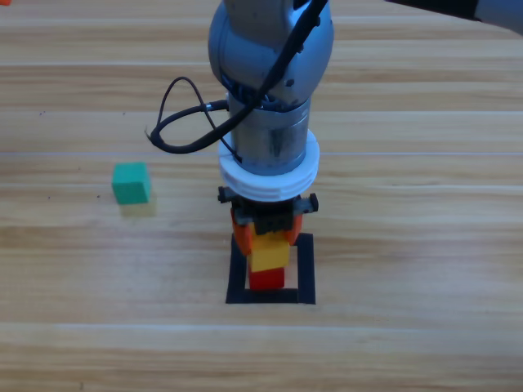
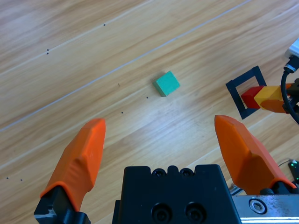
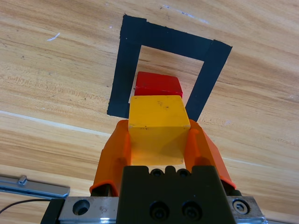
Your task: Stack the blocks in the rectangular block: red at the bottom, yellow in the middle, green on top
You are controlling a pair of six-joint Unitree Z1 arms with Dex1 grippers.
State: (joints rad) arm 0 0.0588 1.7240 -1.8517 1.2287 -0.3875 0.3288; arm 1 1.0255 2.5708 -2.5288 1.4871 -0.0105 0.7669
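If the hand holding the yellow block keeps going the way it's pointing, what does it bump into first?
Probably the red cube inside the tape square: the right gripper carries the yellow cube just over it. Depth is hard to judge.

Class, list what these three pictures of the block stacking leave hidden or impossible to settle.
- High view: the right gripper is mostly hidden under its own arm.
- All views: whether the yellow cube already rests on the red cube cannot be told.
- High view: the left gripper is out of frame.
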